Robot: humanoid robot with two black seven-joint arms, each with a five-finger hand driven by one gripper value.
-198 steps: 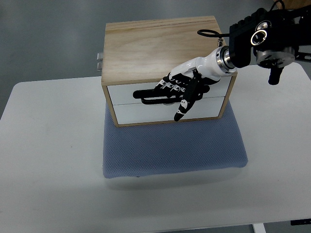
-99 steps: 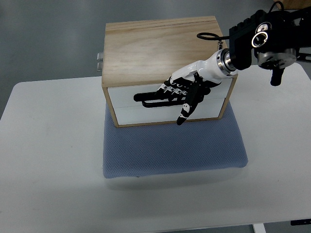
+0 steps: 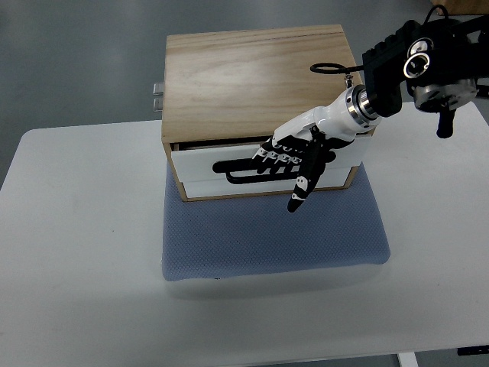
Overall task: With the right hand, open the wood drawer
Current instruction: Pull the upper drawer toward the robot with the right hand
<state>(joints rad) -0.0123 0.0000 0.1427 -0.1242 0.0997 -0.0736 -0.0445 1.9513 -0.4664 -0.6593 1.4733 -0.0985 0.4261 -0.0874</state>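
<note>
A light wood drawer box (image 3: 252, 76) stands on a blue-grey mat (image 3: 271, 229) at the back of the table. Its upper white drawer front (image 3: 195, 162) sticks out a little from the box, with a dark gap above it. My right hand (image 3: 286, 157), white with black fingers, reaches in from the upper right. Its fingers are curled over the black handle (image 3: 237, 165) of that upper drawer, and the thumb points down across the lower drawer front. The left hand does not show.
A white table (image 3: 76, 252) carries the mat, and grey floor lies behind it. A small metal fitting (image 3: 157, 95) sticks out of the box's back left side. My black right forearm (image 3: 428, 65) hangs above the box's right end.
The right hand has pulled toward me with the handle. The upper drawer, flush a second ago, now stands slightly out of the box.
</note>
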